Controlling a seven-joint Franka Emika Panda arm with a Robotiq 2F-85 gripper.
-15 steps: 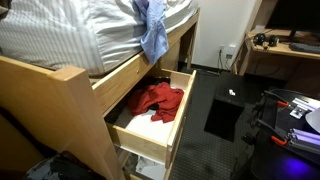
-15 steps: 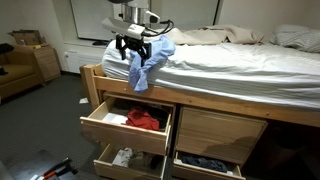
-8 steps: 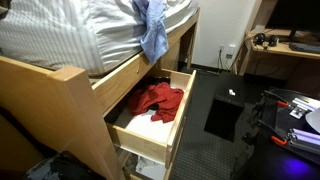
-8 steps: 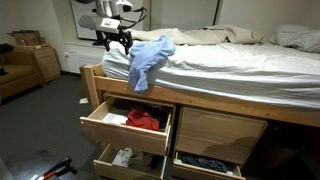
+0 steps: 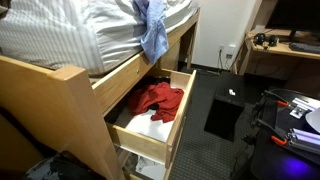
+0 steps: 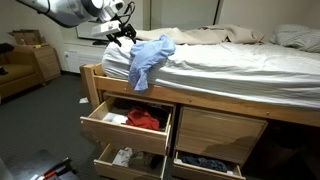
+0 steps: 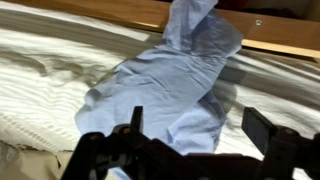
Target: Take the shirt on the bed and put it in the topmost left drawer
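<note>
Your claw (image 7: 197,135) gapes wide, empty. The crumpled pale-blue cloth shirt (image 7: 165,85) lies just ahead, stretching away from it

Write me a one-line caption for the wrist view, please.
Open hand hovering over the blue shirt, which lies draped over the edge of the striped bed.
</note>
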